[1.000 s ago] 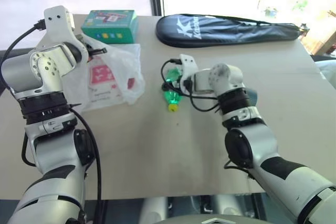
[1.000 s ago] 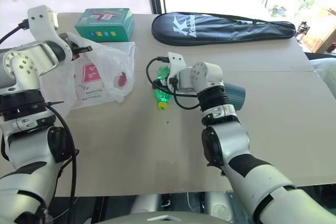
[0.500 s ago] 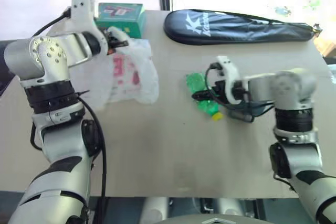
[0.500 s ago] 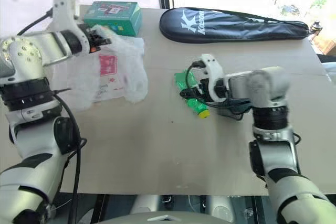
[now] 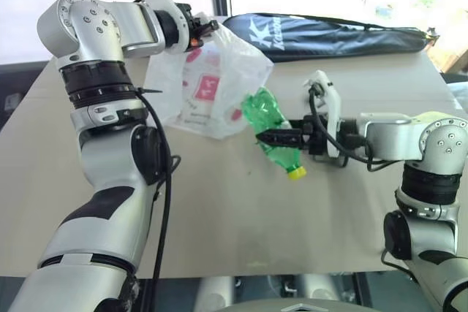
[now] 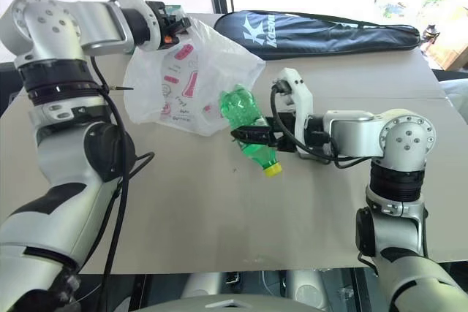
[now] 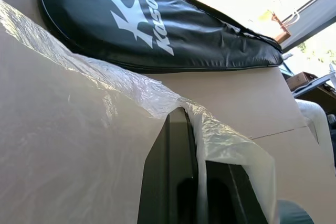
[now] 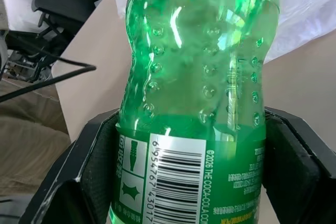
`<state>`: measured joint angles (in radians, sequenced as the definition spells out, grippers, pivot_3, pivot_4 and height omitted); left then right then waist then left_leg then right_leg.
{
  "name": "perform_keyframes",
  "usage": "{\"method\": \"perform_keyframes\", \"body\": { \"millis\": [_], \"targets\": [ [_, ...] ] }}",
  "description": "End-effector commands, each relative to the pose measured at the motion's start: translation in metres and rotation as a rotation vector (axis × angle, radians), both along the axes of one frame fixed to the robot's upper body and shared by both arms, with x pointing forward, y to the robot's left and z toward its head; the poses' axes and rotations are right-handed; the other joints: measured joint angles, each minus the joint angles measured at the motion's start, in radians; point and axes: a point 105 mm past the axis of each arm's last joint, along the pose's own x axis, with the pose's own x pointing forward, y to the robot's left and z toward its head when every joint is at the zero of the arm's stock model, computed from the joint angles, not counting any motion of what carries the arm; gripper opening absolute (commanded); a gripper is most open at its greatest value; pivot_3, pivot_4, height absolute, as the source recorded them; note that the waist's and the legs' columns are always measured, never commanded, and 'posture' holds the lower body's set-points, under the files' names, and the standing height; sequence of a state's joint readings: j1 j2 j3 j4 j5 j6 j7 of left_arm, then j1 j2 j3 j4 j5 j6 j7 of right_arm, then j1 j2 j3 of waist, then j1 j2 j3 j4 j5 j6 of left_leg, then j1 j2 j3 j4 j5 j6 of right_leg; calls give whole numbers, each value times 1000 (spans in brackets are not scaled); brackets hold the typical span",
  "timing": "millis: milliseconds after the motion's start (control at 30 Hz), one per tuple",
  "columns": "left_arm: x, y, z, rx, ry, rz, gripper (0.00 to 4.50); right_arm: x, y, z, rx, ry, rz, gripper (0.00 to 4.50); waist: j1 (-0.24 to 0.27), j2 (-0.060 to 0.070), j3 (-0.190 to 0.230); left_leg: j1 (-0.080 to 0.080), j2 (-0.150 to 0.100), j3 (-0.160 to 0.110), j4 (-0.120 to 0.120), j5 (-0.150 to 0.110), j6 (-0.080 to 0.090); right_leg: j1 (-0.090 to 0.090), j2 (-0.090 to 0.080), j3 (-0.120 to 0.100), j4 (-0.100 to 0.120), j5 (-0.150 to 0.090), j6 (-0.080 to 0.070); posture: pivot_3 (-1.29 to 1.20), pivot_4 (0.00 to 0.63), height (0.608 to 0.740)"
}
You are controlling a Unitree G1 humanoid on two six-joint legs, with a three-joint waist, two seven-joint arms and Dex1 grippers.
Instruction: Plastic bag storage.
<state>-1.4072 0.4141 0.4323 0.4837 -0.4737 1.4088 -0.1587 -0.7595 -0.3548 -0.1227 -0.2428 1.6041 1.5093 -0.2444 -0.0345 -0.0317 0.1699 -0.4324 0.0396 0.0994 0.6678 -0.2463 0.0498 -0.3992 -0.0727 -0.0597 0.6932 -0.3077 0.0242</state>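
Above the table (image 5: 219, 224), the left gripper (image 5: 196, 28) has lifted the plastic bag (image 5: 208, 85), pinching its rim; the right gripper (image 5: 281, 137) (clamping the green bottle (image 5: 269, 126)) has raised it beside the bag. Loading looks next.

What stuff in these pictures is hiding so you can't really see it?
- Green box: the left gripper and the plastic bag cover nearly all of it in the eye views.
- Green bottle: its cap and base run off the edges of the right wrist view.
- Bag print: too small to read.
- Racket case: cut off by the left wrist view's edge.
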Motion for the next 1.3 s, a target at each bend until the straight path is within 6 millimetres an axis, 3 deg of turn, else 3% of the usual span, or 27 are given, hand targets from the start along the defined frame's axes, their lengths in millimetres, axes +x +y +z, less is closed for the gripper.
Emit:
{"method": "perform_keyframes", "body": {
  "millis": [33, 167, 233, 367, 533, 667, 833, 967, 1200, 1300],
  "targets": [
    [1, -4, 17, 29, -83, 20, 0, -18, 9, 11, 49, -26, 73, 3178, 1, 0, 0, 0, 0, 0, 0, 0, 0, 0, 0, 0, 0, 0, 0, 0, 150, 740],
    [5, -13, 14, 40, -90, 23, 0, -42, 15, 18, 29, -58, 214, 3178, 2, 0, 0, 0, 0, 0, 0, 0, 0, 0, 0, 0, 0, 0, 0, 0, 150, 740],
    [4, -21, 14, 50, -97, 6, 0, -42, 21, 17, 9, -51, 229, 3178, 4, 0, 1, 0, 0, 0, 0, 0, 0, 0, 0, 0, 0, 0, 0, 0, 150, 740],
    [-2, -37, 14, 56, -103, -35, 0, -24, 44, 10, -27, -20, 209, 3178, 0, 0, 1, 0, 1, 0, 1, 0, 0, 0, 0, 0, 1, 0, 0, 0, 150, 740],
    [-10, -41, 15, 61, -115, -50, 0, 33, 77, -13, -65, 67, -29, 3178, -4, 0, 0, 0, 1, 1, 1, 0, 0, -1, 1, 1, 2, 0, 0, 0, 150, 740],
    [-23, -29, 6, 101, -82, -95, 0, 67, 62, -22, -38, 111, -231, 3178, 4, 0, 1, -2, 0, 1, 1, 0, 0, -2, 0, 1, 1, 0, 0, 0, 150, 740],
    [-48, -3, -24, 203, 20, -238, 0, 77, 28, -17, 18, 111, -312, 3178, 0, 0, 1, -2, 0, 0, -1, 0, 0, -2, 0, 0, 2, 0, 0, 0, 150, 740],
    [-76, -7, -35, 258, 56, -445, 0, 85, 5, -12, 40, 95, -375, 3177, -4, 1, 2, -1, 0, 0, -1, 0, 0, -2, 1, 1, 1, 0, 0, 0, 150, 740],
    [-88, -27, -9, 57, 63, -613, 0, 70, 17, 3, 80, 73, -239, 3177, -4, 1, 2, -1, 0, 0, 1, 0, 0, -2, 1, 3, 2, 0, 0, 0, 150, 740],
    [-87, -27, -13, 20, 86, -612, 0, 67, 29, 3, 114, 95, -212, 3177, -7, 1, 2, -1, 1, 0, 1, 0, 0, -2, 1, 3, 2, 0, 0, 0, 150, 740]
  ]
}}
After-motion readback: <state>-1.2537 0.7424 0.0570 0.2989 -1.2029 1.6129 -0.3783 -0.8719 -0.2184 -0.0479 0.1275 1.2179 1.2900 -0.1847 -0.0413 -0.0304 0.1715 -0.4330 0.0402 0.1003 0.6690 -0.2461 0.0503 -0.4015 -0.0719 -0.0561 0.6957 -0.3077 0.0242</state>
